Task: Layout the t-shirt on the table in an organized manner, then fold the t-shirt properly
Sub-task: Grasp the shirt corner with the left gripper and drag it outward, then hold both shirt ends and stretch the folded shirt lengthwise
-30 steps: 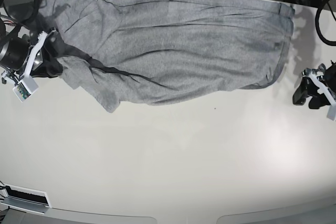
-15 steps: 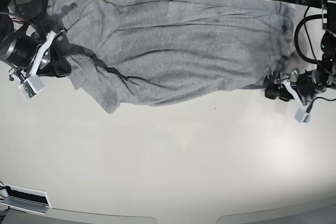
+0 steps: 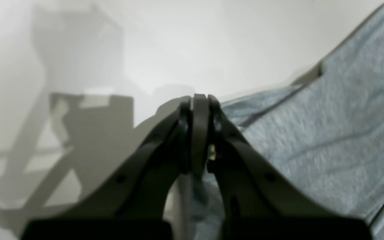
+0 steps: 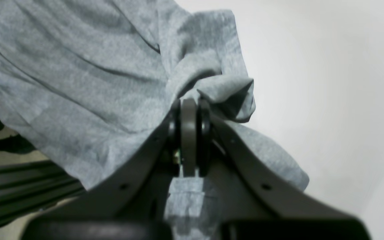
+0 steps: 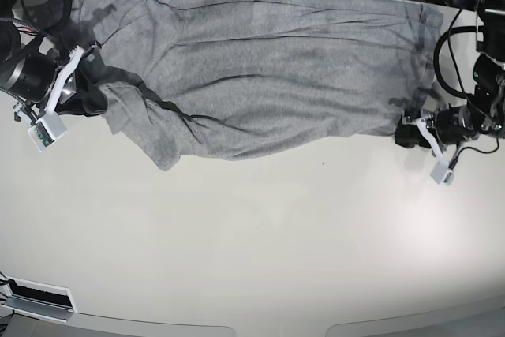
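The heather-grey soft cotton t-shirt [image 5: 260, 69] is lying plain side up along the far edge of the large glossy off-white table [image 5: 260, 250], spread wide but creased, so the layout step looks only partly done and the folding is not begun. The right gripper [image 4: 188, 106] is clamping bunched cloth at one end, jaws together. The left gripper [image 3: 200, 103] is sitting at the opposite hem with jaws closed; whether it is pinching fabric is unclear.

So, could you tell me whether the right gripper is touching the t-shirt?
Touching: the right wrist view shows the right gripper shut on a fold of the t-shirt.
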You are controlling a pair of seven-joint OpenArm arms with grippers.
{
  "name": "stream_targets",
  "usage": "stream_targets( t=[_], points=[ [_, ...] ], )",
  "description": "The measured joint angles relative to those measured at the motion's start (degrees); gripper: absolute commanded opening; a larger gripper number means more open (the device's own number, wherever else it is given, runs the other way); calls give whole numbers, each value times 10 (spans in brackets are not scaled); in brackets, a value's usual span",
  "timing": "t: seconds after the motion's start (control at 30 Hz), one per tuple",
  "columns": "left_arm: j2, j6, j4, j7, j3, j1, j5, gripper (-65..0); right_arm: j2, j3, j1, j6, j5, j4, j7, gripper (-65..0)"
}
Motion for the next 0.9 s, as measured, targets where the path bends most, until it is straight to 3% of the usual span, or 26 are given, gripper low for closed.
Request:
stream_targets(
  t=[0.33, 0.63, 0.8, 0.9],
  points=[
    [-38, 0, 1, 108, 0, -69, -110, -650, -2, 0, 3, 0, 0, 0, 4, -650],
    [-87, 0, 3, 148, -73, -73, -122, -650, -2, 0, 3, 0, 0, 0, 4, -650],
    [-91, 0, 3, 203, -149, -71, -122, -650, -2, 0, 3, 0, 0, 0, 4, -650],
    [-91, 10, 3, 208, -159, -58, -122, -650, -2, 0, 3, 0, 0, 0, 4, -650]
  ],
)
